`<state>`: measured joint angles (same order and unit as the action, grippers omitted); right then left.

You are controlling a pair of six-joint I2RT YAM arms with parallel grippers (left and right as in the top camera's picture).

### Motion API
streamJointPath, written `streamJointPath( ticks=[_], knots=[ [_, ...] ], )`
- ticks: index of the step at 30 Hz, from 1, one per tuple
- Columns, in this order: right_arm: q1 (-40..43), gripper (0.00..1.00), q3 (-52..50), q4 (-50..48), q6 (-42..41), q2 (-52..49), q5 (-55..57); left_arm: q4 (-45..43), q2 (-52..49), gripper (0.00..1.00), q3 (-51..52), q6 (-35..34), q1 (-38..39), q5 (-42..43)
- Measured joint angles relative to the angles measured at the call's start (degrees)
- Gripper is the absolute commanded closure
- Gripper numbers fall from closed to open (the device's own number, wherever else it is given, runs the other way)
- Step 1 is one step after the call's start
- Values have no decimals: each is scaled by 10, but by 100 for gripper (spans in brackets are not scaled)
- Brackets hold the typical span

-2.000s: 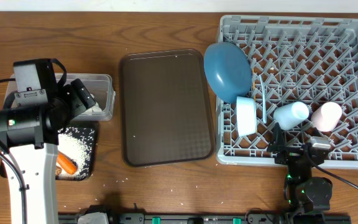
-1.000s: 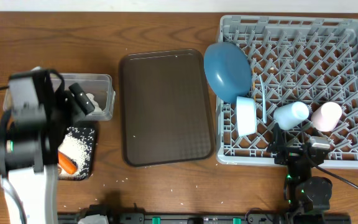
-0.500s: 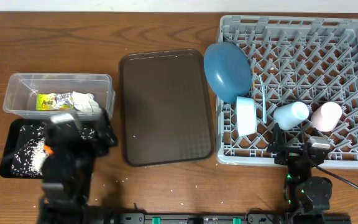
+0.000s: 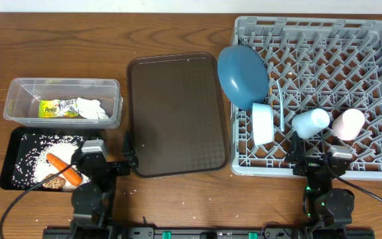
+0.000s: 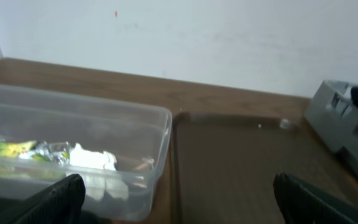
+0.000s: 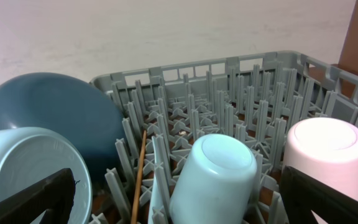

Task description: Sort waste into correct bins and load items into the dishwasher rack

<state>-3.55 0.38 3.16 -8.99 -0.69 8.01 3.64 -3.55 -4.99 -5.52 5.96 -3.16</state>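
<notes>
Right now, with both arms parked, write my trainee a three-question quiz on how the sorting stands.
1. True or false: the carrot lies with the rice grains in the black tray.
2. Which item shares the clear tub with the snack wrapper?
A. carrot
B. white tissue
C. rice grains
3. How many cups sit in the rack?

Key
1. True.
2. B.
3. Three: the light-blue cup and the pink cup, side by side, and a pale cup by the blue bowl.
</notes>
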Motion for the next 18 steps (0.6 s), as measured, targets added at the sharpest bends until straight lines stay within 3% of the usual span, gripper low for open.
streamJointPath(
  ticks=[18],
  knots=[
    [0,1,0,0,0,0,0,-14,29,2,33,22,6,2]
  ],
)
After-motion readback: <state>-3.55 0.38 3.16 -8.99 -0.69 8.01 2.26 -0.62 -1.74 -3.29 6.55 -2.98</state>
